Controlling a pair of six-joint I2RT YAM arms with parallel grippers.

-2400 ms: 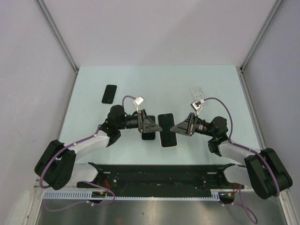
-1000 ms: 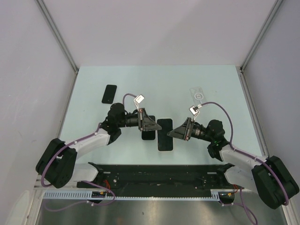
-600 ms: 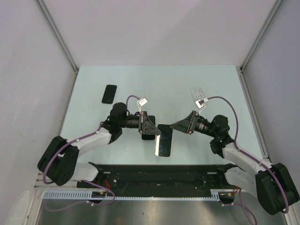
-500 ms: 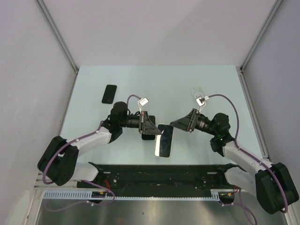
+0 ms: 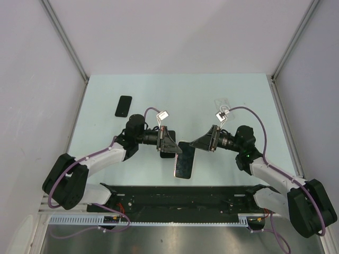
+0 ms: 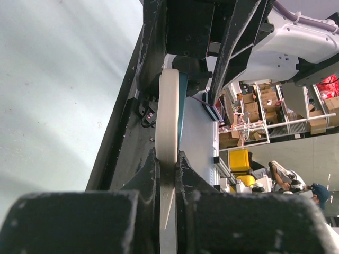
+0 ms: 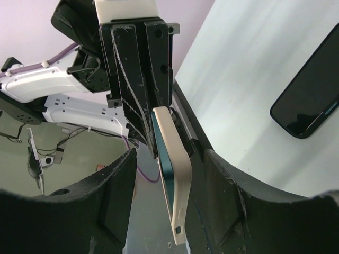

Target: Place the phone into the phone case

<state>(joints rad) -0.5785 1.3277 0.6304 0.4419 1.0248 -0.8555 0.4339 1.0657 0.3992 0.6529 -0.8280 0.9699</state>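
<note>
Left jaws clamped the cream phone case [image 6: 169, 116] tilted off the surface, phone [image 5: 184, 163] lying in it between the spread-apart right jaws, likely so they could press it home.

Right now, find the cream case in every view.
Top external: case at centre.
Left wrist: case at centre, edge-on.
Right wrist: case at lower centre, edge-on.
Landmark: the left gripper clamping it shows in all three.
</note>
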